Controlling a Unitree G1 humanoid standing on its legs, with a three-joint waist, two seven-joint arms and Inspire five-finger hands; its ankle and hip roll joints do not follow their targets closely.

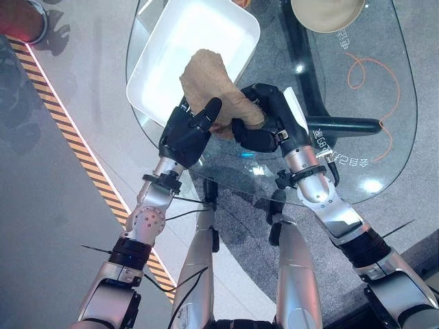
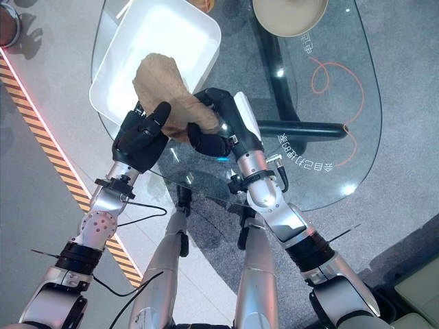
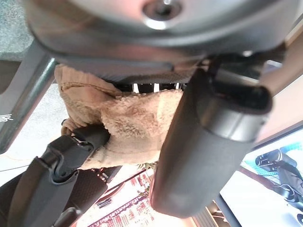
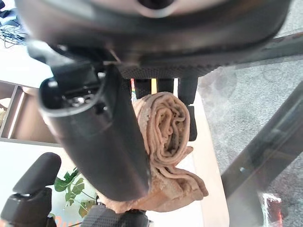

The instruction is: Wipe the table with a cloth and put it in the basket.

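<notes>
Fingers of the dark right hand are curled round one bunched tan terry cloth [image 1: 218,88], the left hand [image 1: 185,133] open at its near edge with the thumb raised against the pile, the right hand [image 1: 260,123] wrapped round the thicker roll beside it. The cloth is lifted off the oval glass tabletop [image 1: 357,137] and hangs over the near rim of the white rectangular plastic basket [image 1: 158,75], partly above its bright floor.

Judging from this, the wiping looks finished and the step in hand is working the cloth between both hands over the basket. The next move calls for closing the left hand on the cloth, then opening the right hand to regrip it.

Both head views give the layout: basket at the tabletop's left end, a round beige bowl [image 1: 328,14] at the far edge, well apart. They show the right hand's grip. The right wrist view shows the cloth [image 4: 165,142] rolled in tight folds between thumb and fingers; the left wrist view shows the fuzzy pile [image 3: 128,123] under its thumb.
</notes>
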